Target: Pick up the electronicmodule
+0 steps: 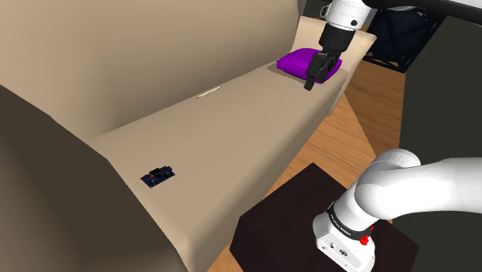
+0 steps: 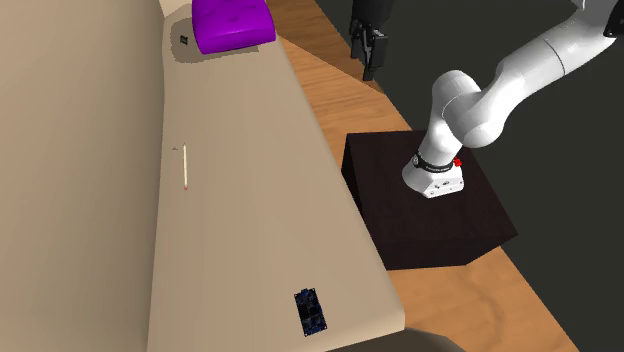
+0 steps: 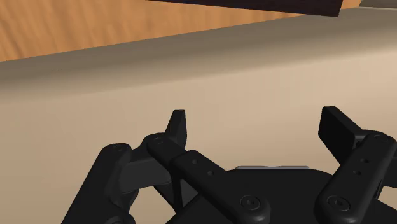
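The electronic module (image 1: 157,176) (image 2: 311,311) is a small dark blue board lying flat on the beige sofa seat (image 1: 232,131), near its front edge at the shoulder view's left. My black gripper (image 1: 314,76) (image 2: 372,55) (image 3: 257,130) hangs far from it, above the other end of the seat beside a purple cushion (image 1: 305,60) (image 2: 233,22). In the wrist view the two fingers (image 3: 178,127) stand well apart with only beige sofa surface between them, so the gripper is open and holds nothing.
A thin pale stick (image 1: 207,93) (image 2: 185,167) lies mid-seat near the backrest. The sofa's arm (image 1: 46,193) rises beside the module. My dark stand (image 2: 430,210) sits on the wooden floor (image 1: 363,116) in front of the sofa. A small dark item (image 2: 184,41) lies by the cushion.
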